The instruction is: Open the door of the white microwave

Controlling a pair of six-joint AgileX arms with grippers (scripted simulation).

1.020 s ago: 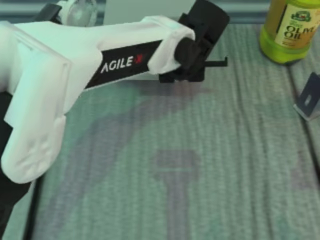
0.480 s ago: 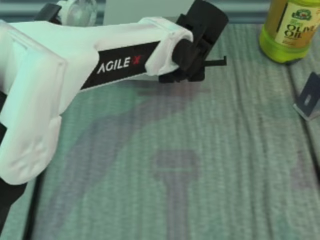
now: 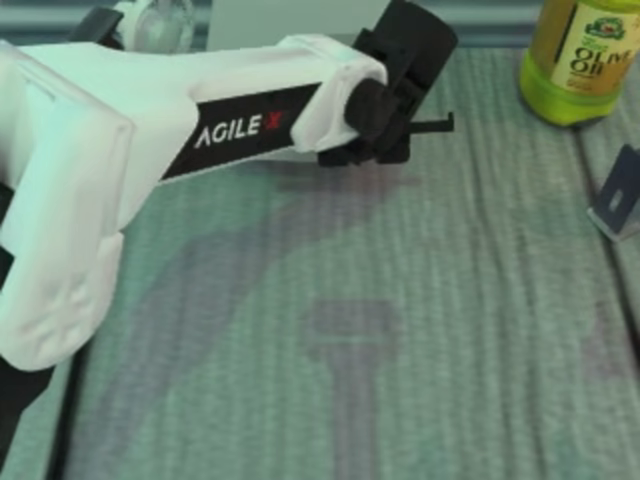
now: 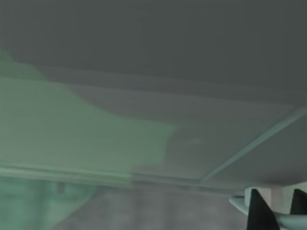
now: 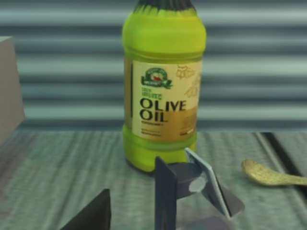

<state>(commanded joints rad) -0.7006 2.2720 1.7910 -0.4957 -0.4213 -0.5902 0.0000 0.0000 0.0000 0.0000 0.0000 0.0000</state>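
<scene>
The white microwave [image 3: 290,20] stands at the table's far edge, mostly hidden behind my left arm. Its side also shows in the right wrist view [image 5: 7,86]. My left gripper [image 3: 425,118] is pressed up to its front. In the left wrist view the door [image 4: 158,105] fills the picture as a grey translucent panel. The left gripper [image 4: 279,211] is shut on a white lip at the door's edge, which sits between the two dark fingertips [image 4: 259,213]. My right gripper [image 5: 132,215] is parked at the right, open with nothing between its fingers.
An olive oil bottle [image 3: 580,60] stands at the far right. A small grey metal stand [image 3: 620,195] sits in front of it, near the right edge. A pale spoon [image 5: 273,175] lies beside them. A round whitish object [image 3: 160,25] is at the far left.
The left arm slid slightly to the left between the earliest frame and the middle one, then stayed still. The right arm has not moved.
</scene>
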